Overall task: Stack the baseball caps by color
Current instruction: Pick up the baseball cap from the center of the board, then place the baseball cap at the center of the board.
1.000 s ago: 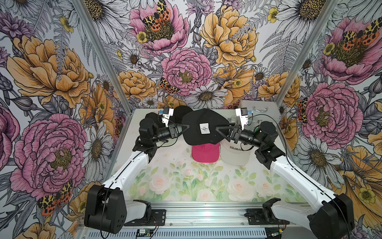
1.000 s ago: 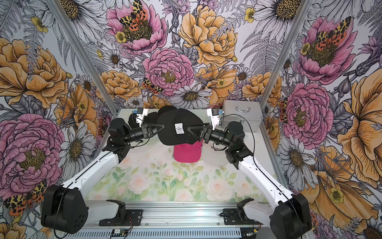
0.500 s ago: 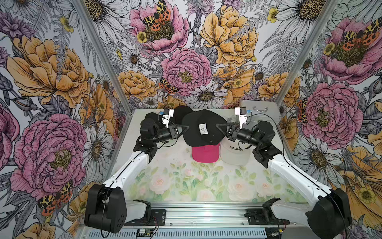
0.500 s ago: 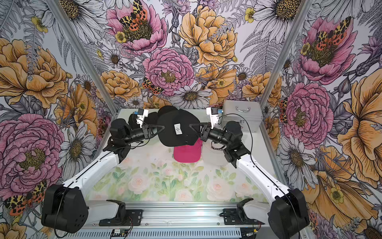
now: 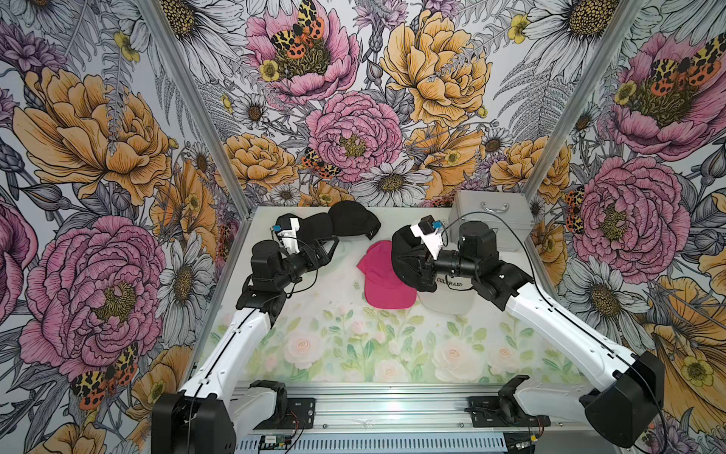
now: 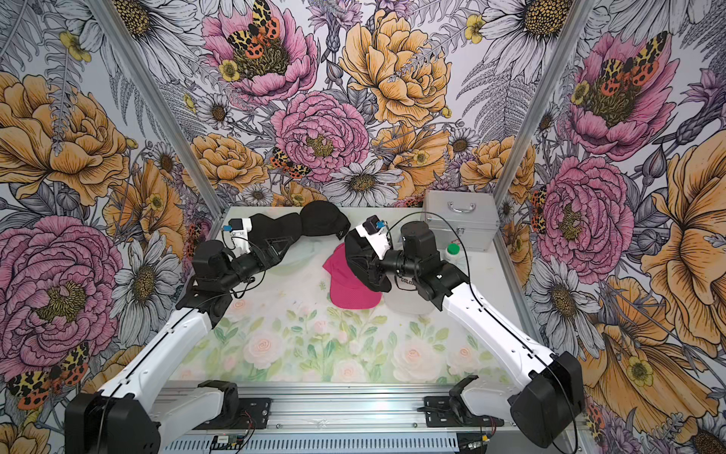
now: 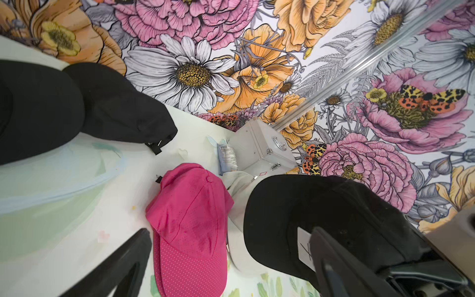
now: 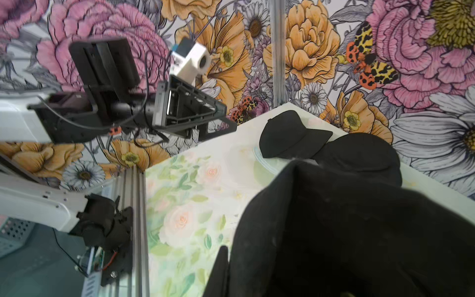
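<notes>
Black cap (image 5: 404,255) in right gripper (image 5: 418,270); left gripper (image 5: 332,252) spread.

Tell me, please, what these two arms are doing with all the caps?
They are sorting caps by color. The right arm has its jaws shut on a black cap, lifted over the pink cap and the cream COLORADO cap lying side by side on the table. The left arm holds its jaws open and empty near two other black caps at the back.
</notes>
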Robot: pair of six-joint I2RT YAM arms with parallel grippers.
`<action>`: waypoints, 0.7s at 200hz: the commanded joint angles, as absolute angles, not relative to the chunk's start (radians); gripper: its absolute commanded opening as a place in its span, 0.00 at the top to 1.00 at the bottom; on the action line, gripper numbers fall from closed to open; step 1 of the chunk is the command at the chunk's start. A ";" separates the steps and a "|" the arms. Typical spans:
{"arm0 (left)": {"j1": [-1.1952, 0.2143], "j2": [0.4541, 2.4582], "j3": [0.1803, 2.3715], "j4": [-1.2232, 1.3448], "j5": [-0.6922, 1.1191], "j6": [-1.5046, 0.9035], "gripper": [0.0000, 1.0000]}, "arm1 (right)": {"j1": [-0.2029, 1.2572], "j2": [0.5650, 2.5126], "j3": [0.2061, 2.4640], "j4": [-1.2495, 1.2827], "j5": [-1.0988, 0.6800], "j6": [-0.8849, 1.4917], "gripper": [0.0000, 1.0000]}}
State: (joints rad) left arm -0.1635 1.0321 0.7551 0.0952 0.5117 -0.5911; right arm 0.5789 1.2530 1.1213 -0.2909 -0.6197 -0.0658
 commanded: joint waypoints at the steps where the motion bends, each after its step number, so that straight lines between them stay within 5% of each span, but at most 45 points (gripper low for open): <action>1: -0.259 0.961 0.782 0.103 0.502 -0.356 0.01 | 0.665 1.266 1.155 -0.519 -0.544 -0.527 1.00; 40: -0.525 0.941 0.786 0.022 0.598 0.143 0.01 | 0.734 1.324 1.230 -0.663 -0.377 -0.722 1.00; 64: -0.612 1.013 0.871 -0.292 0.818 0.482 0.01 | 0.750 1.335 1.235 -0.733 -0.373 -0.821 1.00; 140: -0.468 1.119 0.943 -0.461 0.910 0.548 0.01 | 0.759 1.233 1.155 -0.761 -0.346 -0.896 1.00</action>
State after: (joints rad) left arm -0.5095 1.1164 0.9127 -0.4107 0.8585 0.5068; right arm 0.7471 1.2835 1.1732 -0.7525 -0.3843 -0.8524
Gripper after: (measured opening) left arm 0.990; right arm 0.104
